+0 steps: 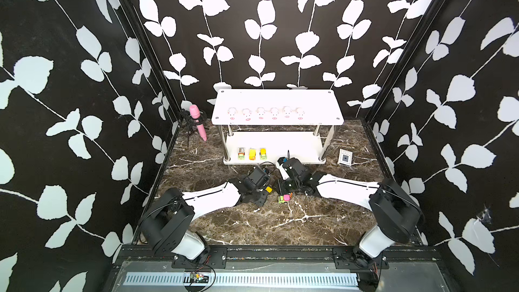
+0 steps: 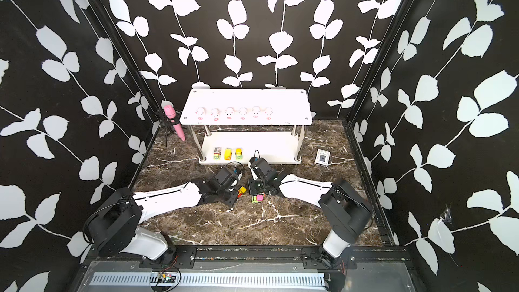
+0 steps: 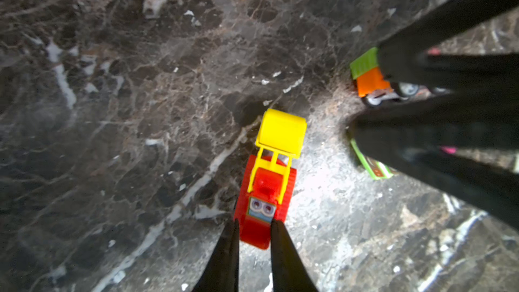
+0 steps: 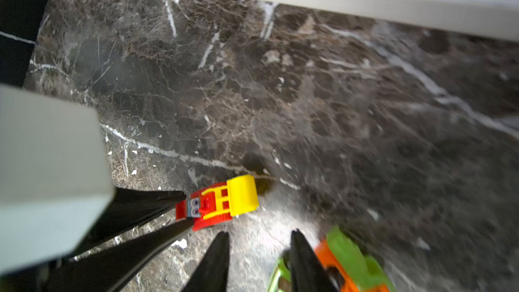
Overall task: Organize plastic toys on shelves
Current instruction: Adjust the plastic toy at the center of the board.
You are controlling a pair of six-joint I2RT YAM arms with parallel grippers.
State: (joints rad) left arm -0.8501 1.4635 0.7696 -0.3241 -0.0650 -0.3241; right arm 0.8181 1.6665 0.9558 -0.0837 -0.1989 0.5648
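My left gripper (image 3: 255,220) is shut on the cab end of a red and yellow bulldozer toy (image 3: 271,181), which stands on the marble floor. Beside it, my right gripper (image 4: 259,233) is open with bare floor between its tips. An orange and green vehicle (image 4: 345,259) lies against the outside of one of its fingers. A green and pink vehicle (image 1: 283,198) sits just under that gripper. The shelves (image 1: 278,98) stand at the back. Several pale pigs (image 1: 261,113) line the top board, and three vehicles (image 1: 252,154) sit at the left of the lower board.
A pink microphone (image 1: 198,122) on a small black stand is left of the shelves. A white and blue card box (image 1: 345,158) lies to their right. Patterned walls close in the marble floor (image 1: 252,220). Both arms meet just in front of the lower board.
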